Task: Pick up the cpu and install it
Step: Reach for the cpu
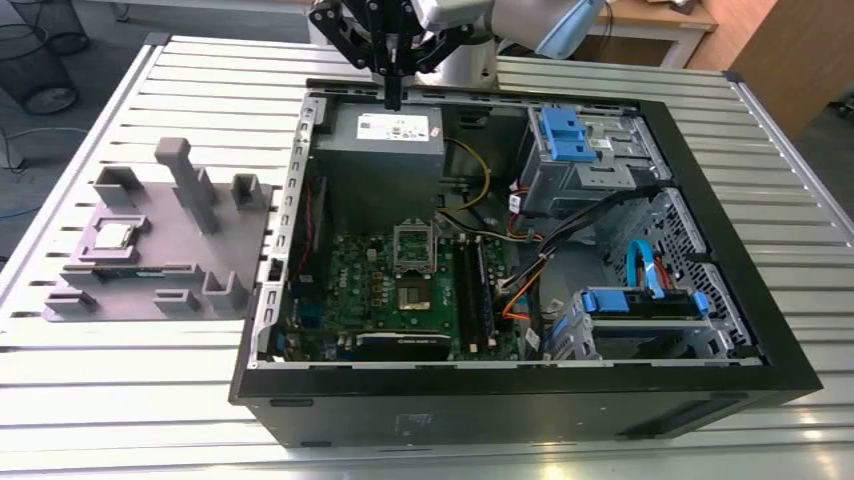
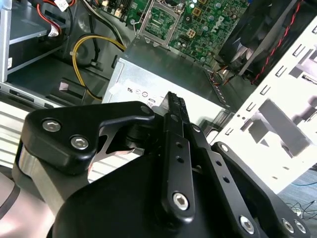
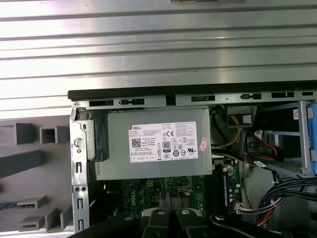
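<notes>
The cpu (image 1: 114, 235), a small silver square chip, lies in a pocket of the grey holder block (image 1: 154, 250) on the exterior view's left, outside the computer case. My gripper (image 1: 394, 98) hangs over the far end of the open case (image 1: 747, 330), above the grey power supply (image 1: 387, 130), well away from the cpu. Its fingers are shut with nothing between them, as both wrist views also show (image 2: 174, 101) (image 3: 171, 214). The metal-framed socket (image 1: 415, 248) sits on the green motherboard (image 1: 360, 290) in the middle of the case.
Inside the case are blue drive brackets (image 1: 567, 135), a second blue bracket (image 1: 641, 300), and cable bundles (image 1: 534, 270). The holder block has upright posts (image 1: 180, 165). Everything rests on a slatted metal table (image 1: 134, 420).
</notes>
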`<state>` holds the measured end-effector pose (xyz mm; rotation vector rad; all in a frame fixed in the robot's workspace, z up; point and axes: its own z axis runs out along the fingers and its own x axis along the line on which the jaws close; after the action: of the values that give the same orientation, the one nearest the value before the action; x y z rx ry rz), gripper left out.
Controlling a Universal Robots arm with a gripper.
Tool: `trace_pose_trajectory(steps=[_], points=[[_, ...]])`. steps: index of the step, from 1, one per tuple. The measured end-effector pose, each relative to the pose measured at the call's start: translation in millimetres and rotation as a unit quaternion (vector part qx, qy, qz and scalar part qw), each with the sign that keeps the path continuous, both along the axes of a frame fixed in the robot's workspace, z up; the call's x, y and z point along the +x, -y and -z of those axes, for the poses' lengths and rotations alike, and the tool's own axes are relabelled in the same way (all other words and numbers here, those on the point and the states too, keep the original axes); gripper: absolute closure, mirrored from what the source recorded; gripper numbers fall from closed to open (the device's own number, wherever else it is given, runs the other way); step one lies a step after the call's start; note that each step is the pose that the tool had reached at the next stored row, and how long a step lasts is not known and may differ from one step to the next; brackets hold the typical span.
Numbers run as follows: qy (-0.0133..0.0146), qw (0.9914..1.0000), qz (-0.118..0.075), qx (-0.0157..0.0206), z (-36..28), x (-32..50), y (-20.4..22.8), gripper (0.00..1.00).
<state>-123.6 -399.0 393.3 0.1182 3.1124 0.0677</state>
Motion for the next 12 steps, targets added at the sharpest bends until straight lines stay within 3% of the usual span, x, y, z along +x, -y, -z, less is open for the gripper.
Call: trace_pose_trajectory(steps=[12], points=[[0.0005, 1.00000, 0.000, 0.0000, 0.0, -11.6, 0.0, 0.89]])
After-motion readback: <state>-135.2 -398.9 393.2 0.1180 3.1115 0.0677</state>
